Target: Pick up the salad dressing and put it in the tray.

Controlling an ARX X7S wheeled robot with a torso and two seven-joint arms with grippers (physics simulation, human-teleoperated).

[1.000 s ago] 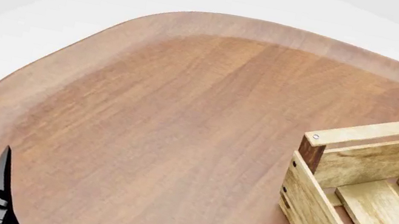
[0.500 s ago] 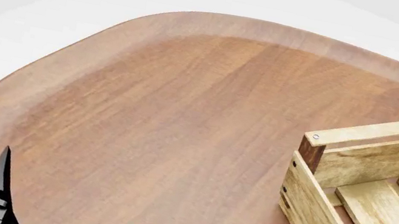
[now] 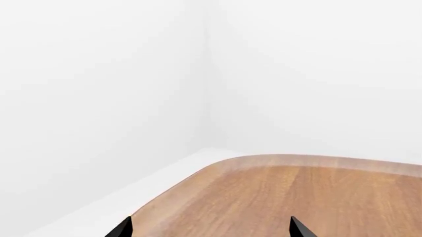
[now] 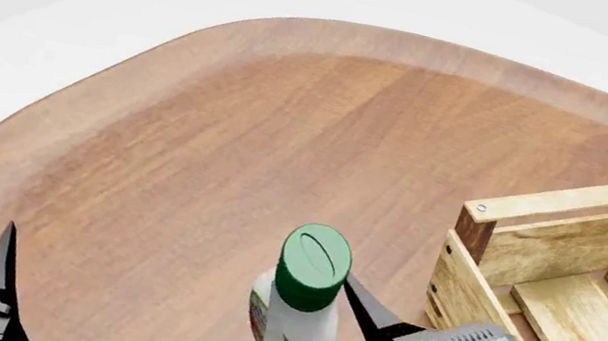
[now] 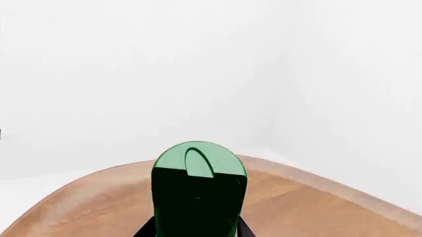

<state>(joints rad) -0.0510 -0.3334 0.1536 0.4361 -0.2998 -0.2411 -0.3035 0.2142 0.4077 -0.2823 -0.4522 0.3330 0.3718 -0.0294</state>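
The salad dressing (image 4: pixel 297 305), a small white bottle with a round green flip cap, hangs above the wooden table, held upright by my right gripper (image 4: pixel 309 322), which is shut on its body. In the right wrist view the green cap of the salad dressing (image 5: pixel 198 190) fills the gap between the dark fingers. The tray (image 4: pixel 537 268), a light-wood slatted crate with dark corner posts, stands to the right of the bottle. My left gripper (image 3: pixel 209 229) is open over bare table near the front left; one finger (image 4: pixel 2 267) of it shows in the head view.
The rounded wooden table (image 4: pixel 283 148) stretches from the grippers to a white floor and walls beyond its curved edge. The tray's near corner post (image 4: pixel 474 224) stands close to the right of the held bottle.
My right gripper has risen into the head view with the salad dressing, from only the cap showing at the bottom edge to the whole bottle lifted beside the tray. The left arm has not moved.
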